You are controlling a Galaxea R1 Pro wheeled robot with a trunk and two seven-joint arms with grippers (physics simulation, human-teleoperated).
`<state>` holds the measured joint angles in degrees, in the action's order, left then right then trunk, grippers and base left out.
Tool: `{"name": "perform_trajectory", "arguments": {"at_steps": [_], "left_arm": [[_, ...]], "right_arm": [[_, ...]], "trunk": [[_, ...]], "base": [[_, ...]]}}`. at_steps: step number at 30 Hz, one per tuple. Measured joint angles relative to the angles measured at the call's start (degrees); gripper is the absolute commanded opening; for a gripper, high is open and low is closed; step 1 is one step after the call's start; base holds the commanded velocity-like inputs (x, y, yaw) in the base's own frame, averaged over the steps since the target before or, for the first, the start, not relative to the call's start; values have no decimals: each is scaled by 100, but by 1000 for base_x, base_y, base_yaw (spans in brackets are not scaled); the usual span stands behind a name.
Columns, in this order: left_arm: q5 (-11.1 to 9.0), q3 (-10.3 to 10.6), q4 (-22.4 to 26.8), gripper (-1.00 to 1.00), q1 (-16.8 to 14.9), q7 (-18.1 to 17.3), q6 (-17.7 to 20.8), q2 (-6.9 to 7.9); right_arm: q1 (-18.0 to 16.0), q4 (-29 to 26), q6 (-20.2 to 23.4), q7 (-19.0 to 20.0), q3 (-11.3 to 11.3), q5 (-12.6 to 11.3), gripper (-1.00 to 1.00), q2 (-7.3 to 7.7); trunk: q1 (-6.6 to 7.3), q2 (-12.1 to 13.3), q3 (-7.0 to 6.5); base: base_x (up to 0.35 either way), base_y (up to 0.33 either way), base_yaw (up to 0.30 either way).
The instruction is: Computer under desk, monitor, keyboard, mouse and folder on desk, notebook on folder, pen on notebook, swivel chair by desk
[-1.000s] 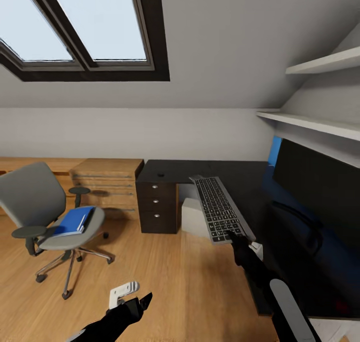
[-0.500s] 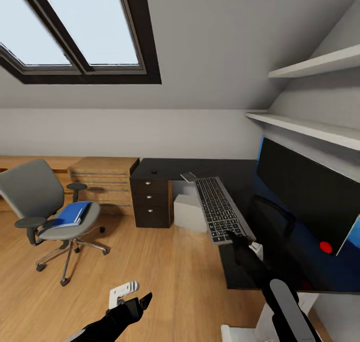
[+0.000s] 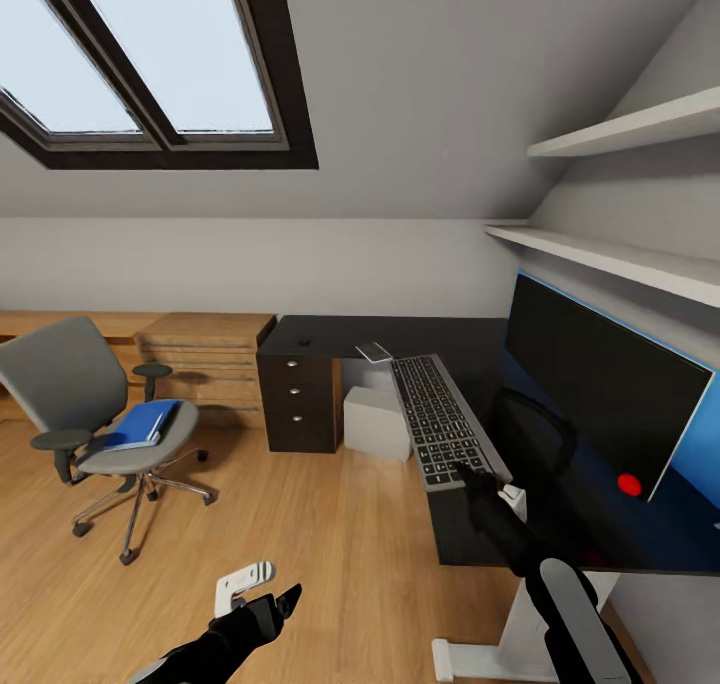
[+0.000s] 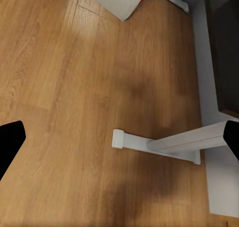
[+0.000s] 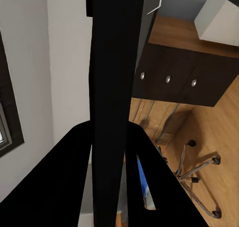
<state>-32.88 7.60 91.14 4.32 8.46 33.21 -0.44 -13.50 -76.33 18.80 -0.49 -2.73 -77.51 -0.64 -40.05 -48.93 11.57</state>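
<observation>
My right gripper has its jaws clamped on the near end of the keyboard, holding it tilted above the dark surface, just in front of the monitor. In the right wrist view the keyboard shows edge-on as a black slab between the jaws. My left gripper hangs low over the wood floor, jaws apart, nothing in them; the left wrist view has the fingertips wide at either edge, with the white leg foot of the surface below. A small flat thing lies on the surface just past the keyboard's far end; can't tell what it is. The pale computer box sits on the floor under the surface beside the drawer unit. Swivel chair stands well apart, blue folder on its seat.
</observation>
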Motion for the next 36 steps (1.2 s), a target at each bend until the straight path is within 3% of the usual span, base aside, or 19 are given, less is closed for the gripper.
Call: {"name": "perform_trajectory", "arguments": {"at_steps": [9, 15, 24, 29, 36], "left_arm": [[0, 3, 0, 100, 0, 0, 0, 0], [0, 0, 0, 100, 0, 0, 0, 0], [2, 8, 0, 100, 0, 0, 0, -7], [0, 19, 0, 100, 0, 0, 0, -9], [1, 27, -8, 100, 0, 0, 0, -9]], "right_arm": [[0, 51, -59, -28, -53, 28, -100, -8], [0, 445, -111, -33, -254, 39, -100, -15], [0, 479, -304, -37, -264, 29, -100, -31], [-1, 500, -1259, -52, -203, 38, -100, -45], [-1, 513, -1499, -92, -69, 21, -100, -46]], "trunk": [[0, 0, 0], [0, 0, 0], [0, 0, 0], [0, 0, 0], [0, 0, 0]], "base": [[0, 0, 0], [0, 0, 0], [0, 0, 0], [0, 0, 0], [0, 0, 0]]}}
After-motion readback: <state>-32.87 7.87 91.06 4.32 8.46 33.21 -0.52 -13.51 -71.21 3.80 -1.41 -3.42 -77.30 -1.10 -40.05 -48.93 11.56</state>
